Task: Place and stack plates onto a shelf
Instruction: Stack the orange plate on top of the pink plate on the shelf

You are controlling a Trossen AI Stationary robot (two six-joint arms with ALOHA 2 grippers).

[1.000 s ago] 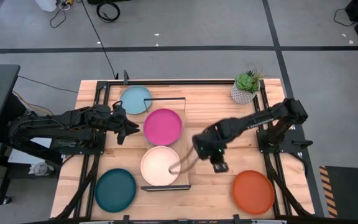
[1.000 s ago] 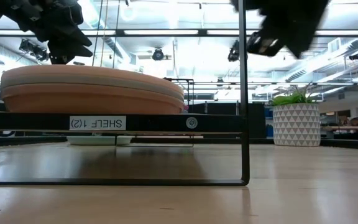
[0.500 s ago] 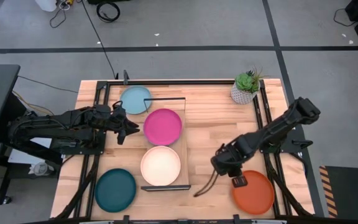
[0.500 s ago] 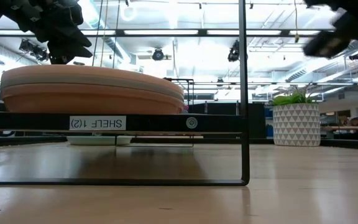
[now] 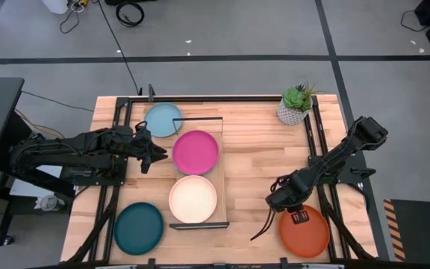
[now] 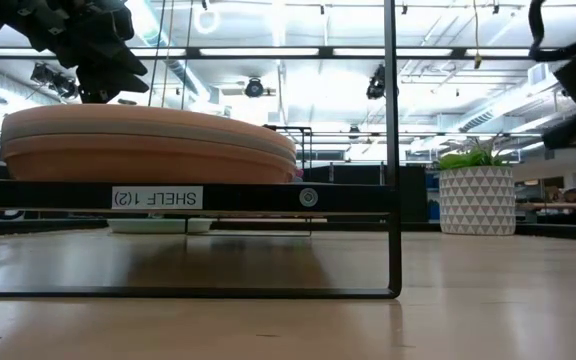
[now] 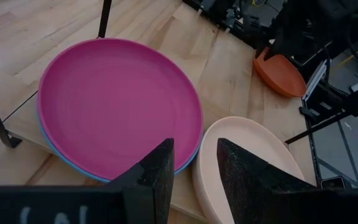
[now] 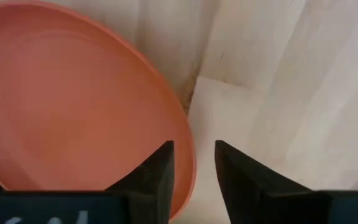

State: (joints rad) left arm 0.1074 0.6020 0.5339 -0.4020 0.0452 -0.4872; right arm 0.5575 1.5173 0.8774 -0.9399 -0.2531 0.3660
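The right gripper [image 5: 299, 217] hangs over the far-left rim of the orange plate [image 5: 305, 232], which lies flat on the table [image 5: 256, 142] at its near right corner. Its wrist view looks straight down past two dark fingers [image 8: 156, 177] with a narrow gap between them, poised above the plate's edge and holding nothing.

The left gripper [image 5: 160, 158] waits at the left side of the table, just beside the magenta plate [image 5: 195, 152]. Its fingers [image 7: 160, 171] also stand slightly apart and empty, pointing at the seam between the magenta plate and the peach plate [image 5: 192, 199].

Those two plates sit on the shelf [image 5: 222, 172], magenta at the far end, peach at the near end. A blue rim [image 7: 55, 146] peeks out under the magenta one, so it tops a stack. From table height the near stack [image 6: 148, 145] shows layered rims above a label reading SHELF 1(2) in mirror writing.

The light blue plate [image 5: 162, 119] lies on the table at the far left, the teal plate [image 5: 138, 228] at the near left. A potted plant [image 5: 295, 104] stands at the far right corner.
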